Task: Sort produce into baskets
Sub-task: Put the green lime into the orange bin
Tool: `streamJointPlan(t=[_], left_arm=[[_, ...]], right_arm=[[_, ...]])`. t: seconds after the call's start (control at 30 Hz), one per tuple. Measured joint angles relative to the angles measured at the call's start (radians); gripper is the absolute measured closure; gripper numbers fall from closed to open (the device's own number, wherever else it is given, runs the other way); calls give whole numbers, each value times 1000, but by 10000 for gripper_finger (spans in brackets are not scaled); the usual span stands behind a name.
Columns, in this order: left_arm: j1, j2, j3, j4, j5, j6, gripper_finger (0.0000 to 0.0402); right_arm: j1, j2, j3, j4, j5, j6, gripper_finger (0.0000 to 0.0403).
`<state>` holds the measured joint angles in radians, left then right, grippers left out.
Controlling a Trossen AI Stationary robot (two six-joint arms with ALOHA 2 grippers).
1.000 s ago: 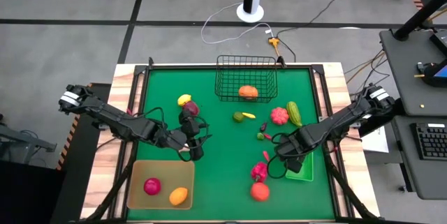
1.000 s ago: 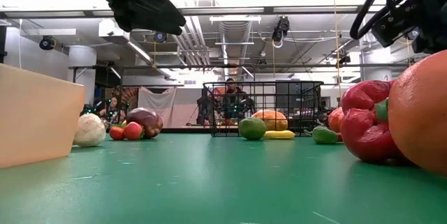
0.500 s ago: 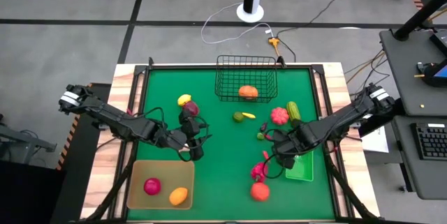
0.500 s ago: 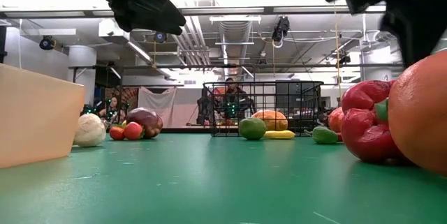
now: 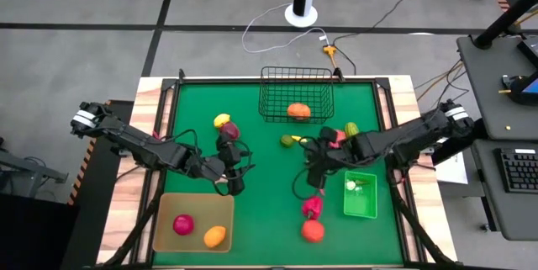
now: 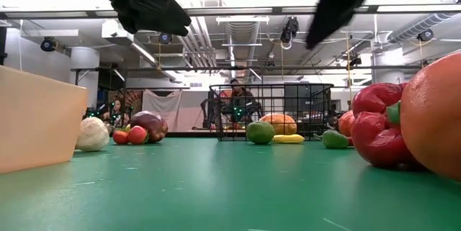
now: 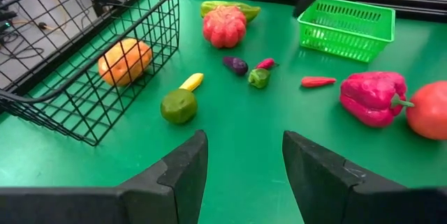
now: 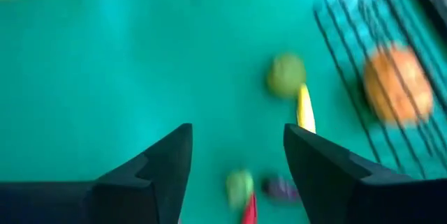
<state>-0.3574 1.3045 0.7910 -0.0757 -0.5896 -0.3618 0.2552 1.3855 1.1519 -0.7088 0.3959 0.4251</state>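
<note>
My left gripper (image 5: 238, 173) (image 7: 241, 175) hovers open and empty above the mat, just beyond the tan tray (image 5: 168, 207), which holds a red piece (image 5: 183, 224) and an orange piece (image 5: 215, 235). My right gripper (image 5: 311, 162) (image 8: 237, 161) hovers open and empty over the middle of the mat, left of the green bin (image 5: 366, 207). A small pale piece (image 5: 351, 185) lies in that bin. The black wire basket (image 5: 296, 81) holds an orange piece (image 5: 298, 110). A lime (image 7: 179, 105), banana (image 7: 192, 81), red pumpkin (image 7: 224, 26), pink pepper (image 7: 374, 95) and tomato (image 7: 427, 109) lie loose on the mat.
A yellow piece (image 5: 221, 120) and a purple one (image 5: 229, 129) lie just beyond my left gripper. A cucumber (image 5: 351, 128) lies at the right. Small purple (image 7: 235, 64) and green (image 7: 259, 77) pieces and a red chilli (image 7: 318, 81) lie mid-mat. Bare mat lies at the near middle.
My right gripper has gone from above the green bin toward the table's left and somewhat toward the far edge, ending over the middle of the mat. The bin now shows uncovered, with a small pale piece in it.
</note>
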Motion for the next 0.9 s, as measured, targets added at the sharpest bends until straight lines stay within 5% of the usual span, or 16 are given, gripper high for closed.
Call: streamJointPlan(t=[0.47,0.9], left_arm=[[-50,0,0,-40,-1,0,233],[-50,0,-3,-77,-41,0,233]], right_arm=[[-119,25,-207,614,-1,-314,130],[-163,240,-182,655,76,-284,109]])
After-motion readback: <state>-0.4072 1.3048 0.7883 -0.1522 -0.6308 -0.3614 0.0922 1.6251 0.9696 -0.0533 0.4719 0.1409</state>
